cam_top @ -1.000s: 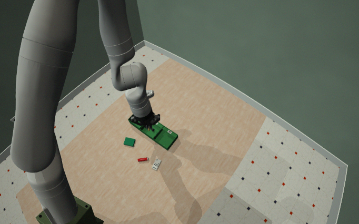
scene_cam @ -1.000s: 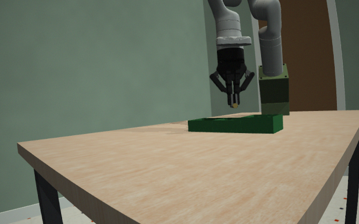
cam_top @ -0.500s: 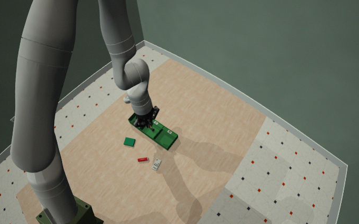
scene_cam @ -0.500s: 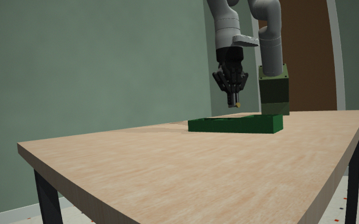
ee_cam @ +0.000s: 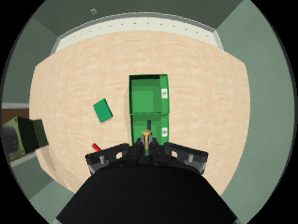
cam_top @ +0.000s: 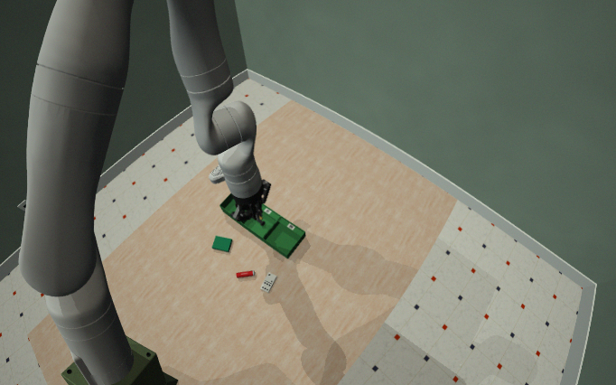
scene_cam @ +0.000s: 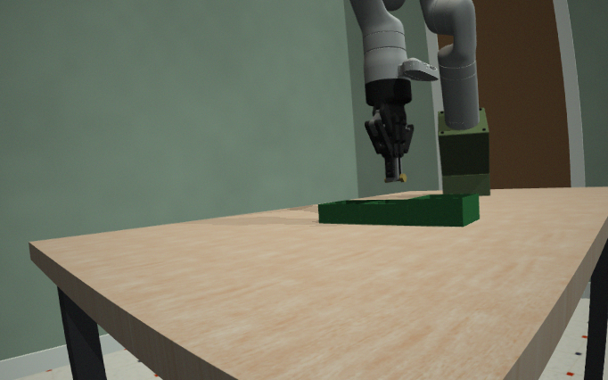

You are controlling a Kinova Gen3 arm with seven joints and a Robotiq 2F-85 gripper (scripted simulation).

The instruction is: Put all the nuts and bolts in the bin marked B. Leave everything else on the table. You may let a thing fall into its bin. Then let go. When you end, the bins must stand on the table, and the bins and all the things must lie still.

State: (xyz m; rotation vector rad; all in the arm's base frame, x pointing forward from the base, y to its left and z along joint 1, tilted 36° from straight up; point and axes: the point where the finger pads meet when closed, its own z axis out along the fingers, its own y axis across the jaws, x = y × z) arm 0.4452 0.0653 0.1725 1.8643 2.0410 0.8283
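Observation:
My gripper (cam_top: 258, 220) (scene_cam: 392, 173) (ee_cam: 146, 140) is shut on a small brass-coloured bolt (scene_cam: 400, 178) (ee_cam: 145, 135) and holds it a little above the green two-compartment bin (cam_top: 294, 247) (scene_cam: 391, 214) (ee_cam: 132, 103). It hangs over the compartment nearer the arm's base. Each compartment carries a small white label; I cannot read the letters. The inside of the bin under the gripper is hidden in the top view.
A flat green square (cam_top: 222, 243) (ee_cam: 101, 110), a red cylinder (cam_top: 245, 274) (ee_cam: 95, 147) and a white domino (cam_top: 267, 282) lie on the wooden table (cam_top: 349, 191) (scene_cam: 297, 283) in front of the bin. The arm's green base block (scene_cam: 464, 155) stands in front of the bin.

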